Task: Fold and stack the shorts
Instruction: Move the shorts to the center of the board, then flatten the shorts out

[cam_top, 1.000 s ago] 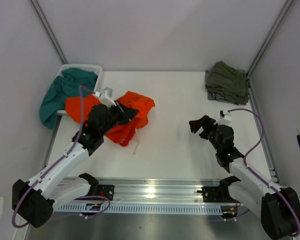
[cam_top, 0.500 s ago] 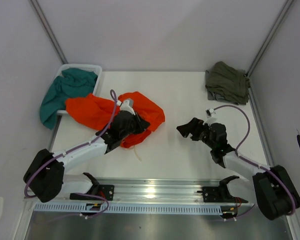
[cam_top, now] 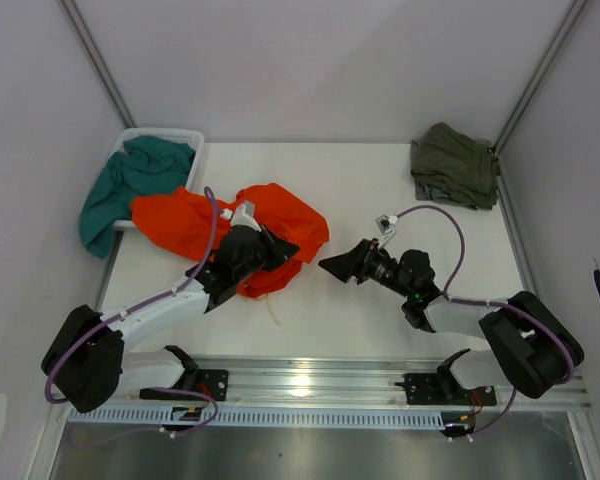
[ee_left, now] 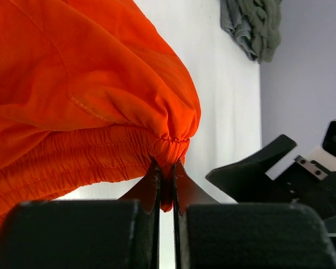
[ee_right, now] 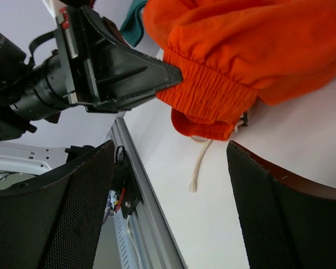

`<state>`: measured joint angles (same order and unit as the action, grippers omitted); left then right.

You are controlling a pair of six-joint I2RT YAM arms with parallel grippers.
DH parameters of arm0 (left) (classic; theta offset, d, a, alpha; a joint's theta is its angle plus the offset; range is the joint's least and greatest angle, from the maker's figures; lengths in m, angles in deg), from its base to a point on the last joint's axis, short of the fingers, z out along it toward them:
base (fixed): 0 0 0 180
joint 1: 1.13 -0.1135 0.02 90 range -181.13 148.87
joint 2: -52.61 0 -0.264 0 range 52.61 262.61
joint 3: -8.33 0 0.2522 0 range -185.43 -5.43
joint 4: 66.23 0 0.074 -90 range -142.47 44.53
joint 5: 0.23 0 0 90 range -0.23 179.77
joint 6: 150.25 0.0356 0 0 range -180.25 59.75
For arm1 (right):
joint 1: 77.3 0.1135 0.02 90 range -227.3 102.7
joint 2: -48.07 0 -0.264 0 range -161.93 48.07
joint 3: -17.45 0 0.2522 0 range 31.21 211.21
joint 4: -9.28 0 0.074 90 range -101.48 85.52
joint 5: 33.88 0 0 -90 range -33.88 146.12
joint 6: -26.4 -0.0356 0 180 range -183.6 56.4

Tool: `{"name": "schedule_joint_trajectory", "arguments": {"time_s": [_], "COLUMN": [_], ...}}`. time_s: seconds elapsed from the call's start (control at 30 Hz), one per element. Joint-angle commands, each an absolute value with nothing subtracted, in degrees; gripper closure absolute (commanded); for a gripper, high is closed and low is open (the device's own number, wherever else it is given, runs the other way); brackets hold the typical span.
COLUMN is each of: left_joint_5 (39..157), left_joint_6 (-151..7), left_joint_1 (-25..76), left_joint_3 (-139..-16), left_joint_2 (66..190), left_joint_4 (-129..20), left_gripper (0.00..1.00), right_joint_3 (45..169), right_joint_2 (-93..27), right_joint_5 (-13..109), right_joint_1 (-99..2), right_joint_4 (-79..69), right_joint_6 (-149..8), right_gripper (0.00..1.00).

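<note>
The orange shorts lie bunched at the table's left-middle, one end trailing toward the basket. My left gripper is shut on their gathered waistband, with a pinch of orange fabric between the jaws. The white drawstring hangs from the waistband onto the table. My right gripper is low over the table just right of the shorts, pointing at them. It is open, with its fingers wide apart and nothing between them. Folded olive-green shorts rest at the back right. A teal garment fills the basket.
A white basket stands at the back left corner of the table, the teal garment hanging over its side. The aluminium rail with both arm bases runs along the near edge. Grey walls enclose the table on three sides.
The left gripper has carried its end of the orange shorts lower and slightly rightward. The right arm has swung left toward the shorts, its jaws slightly narrower.
</note>
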<state>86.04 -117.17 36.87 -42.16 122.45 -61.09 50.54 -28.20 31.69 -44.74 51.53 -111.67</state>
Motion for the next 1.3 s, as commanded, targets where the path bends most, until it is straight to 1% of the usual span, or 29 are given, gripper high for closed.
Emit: {"name": "schedule_joint_trajectory", "arguments": {"time_s": [0.0,0.23,0.53,0.83,0.9,0.97,1.03,1.1,1.17,1.2,1.23,1.27], "left_joint_5": [91.70,95.91,98.12,101.02,101.45,101.63,101.28,100.50,99.79,99.79,99.61,99.61], "left_joint_6": [-124.39,-127.30,-130.02,-133.98,-134.60,-134.78,-134.43,-133.73,-133.28,-133.37,-133.20,-133.20], "left_joint_1": [35.87,35.43,35.34,35.34,35.34,35.34,35.34,35.34,35.34,35.34,35.34,35.34], "left_joint_3": [-39.89,-37.33,-34.88,-31.71,-31.45,-31.62,-31.62,-31.71,-31.71,-31.36,-31.27,-31.18], "left_joint_2": [119.59,116.34,114.13,114.75,114.75,114.40,113.96,113.34,112.82,112.64,112.64,112.55], "left_joint_4": [-66.52,-70.31,-73.29,-80.85,-82.09,-81.91,-81.39,-79.72,-78.84,-78.84,-78.66,-78.57], "left_gripper": [1.00,0.99,0.99,0.99,0.99,1.00,1.00,0.99,0.99,0.99,0.99,0.99], "right_joint_3": [52.83,53.45,54.50,54.50,54.59,54.50,54.50,54.06,53.71,53.36,53.27,53.19], "right_joint_2": [-31.29,-37.97,-40.18,-47.90,-48.79,-49.14,-48.53,-47.83,-46.60,-46.07,-45.46,-44.41], "right_joint_5": [32.92,32.92,34.50,33.79,33.88,34.06,34.15,34.32,34.41,34.50,34.58,34.59], "right_joint_1": [-43.20,-42.50,-41.35,-40.83,-40.56,-40.12,-39.86,-39.60,-39.51,-39.59,-39.51,-39.51], "right_joint_4": [62.47,68.11,68.64,81.81,82.44,83.05,83.06,82.97,82.79,82.71,81.92,81.31], "right_joint_6": [-112.90,-116.77,-116.77,-123.71,-123.54,-123.19,-122.75,-122.49,-122.40,-122.14,-122.13,-122.05], "right_gripper": [0.19,0.19,0.20,0.20,0.20,0.23,0.32,0.33,0.37,0.40,0.46,0.49]}}
